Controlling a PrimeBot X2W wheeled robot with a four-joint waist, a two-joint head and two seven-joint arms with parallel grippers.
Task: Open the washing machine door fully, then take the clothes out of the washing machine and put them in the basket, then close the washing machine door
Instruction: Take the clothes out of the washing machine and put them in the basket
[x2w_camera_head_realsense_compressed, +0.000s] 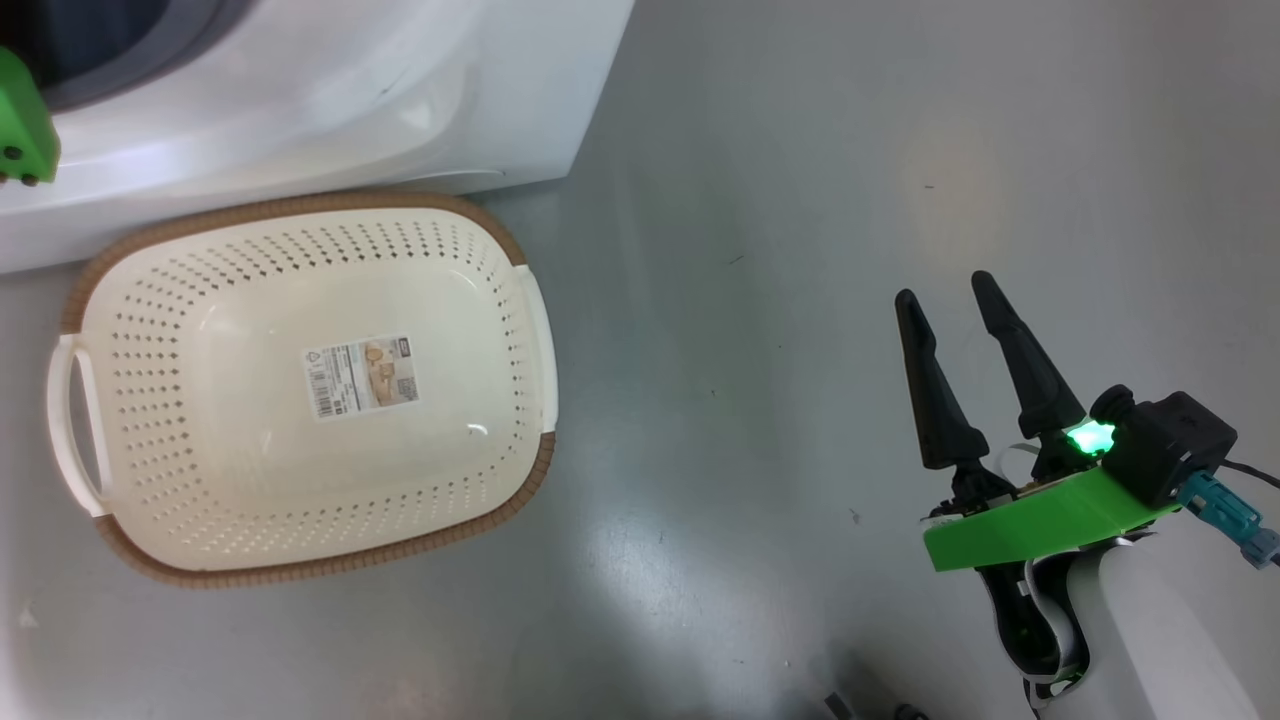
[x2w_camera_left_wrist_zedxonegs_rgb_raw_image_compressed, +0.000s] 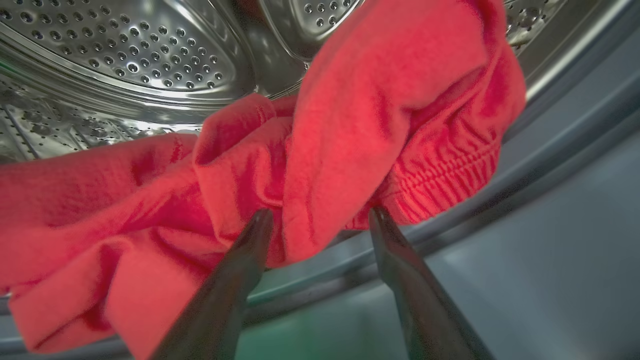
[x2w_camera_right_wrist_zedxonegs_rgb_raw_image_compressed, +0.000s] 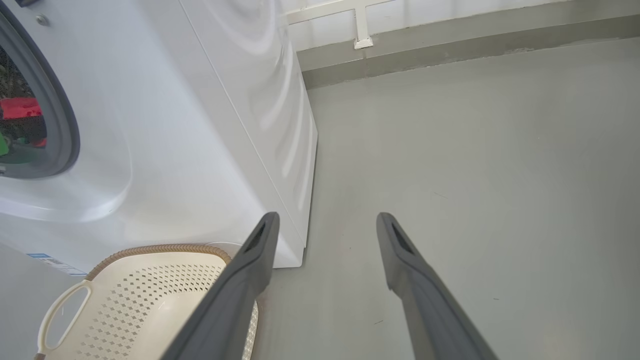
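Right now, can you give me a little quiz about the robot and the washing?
1. True or false: the clothes lie in the basket.
2. The left hand is: A) open, reaching at the clothes in the drum; B) shut on the basket's handle; C) lying flat on the floor.
3. Fill in: the right hand is open above the bare ____.

Key: 1 false; 2 A; 3 floor.
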